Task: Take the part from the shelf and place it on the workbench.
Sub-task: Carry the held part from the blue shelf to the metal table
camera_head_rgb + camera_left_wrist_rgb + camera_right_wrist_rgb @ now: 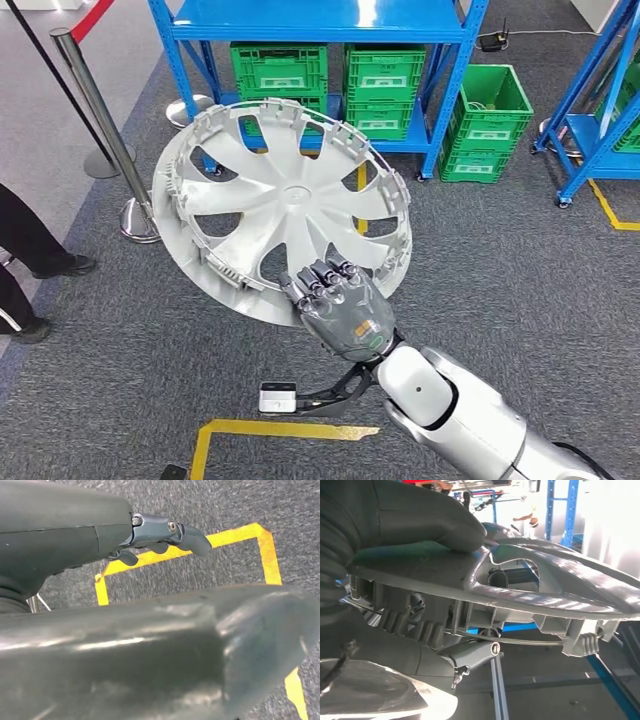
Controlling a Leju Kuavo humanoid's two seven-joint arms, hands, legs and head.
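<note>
**Wheel cover out in the air, held by its rim**

The right hand (341,305) clamps the silver wheel cover (279,205) at its near rim, thumb on one face, fingers (321,278) curled over the other, carrying it above the grey floor in front of the blue shelf (317,20). It looks light, stiff plastic, wide and floppy on one-edge grips; the rim suits best. The left hand (166,532) hangs with fingers loosely apart, holding nothing.
</note>
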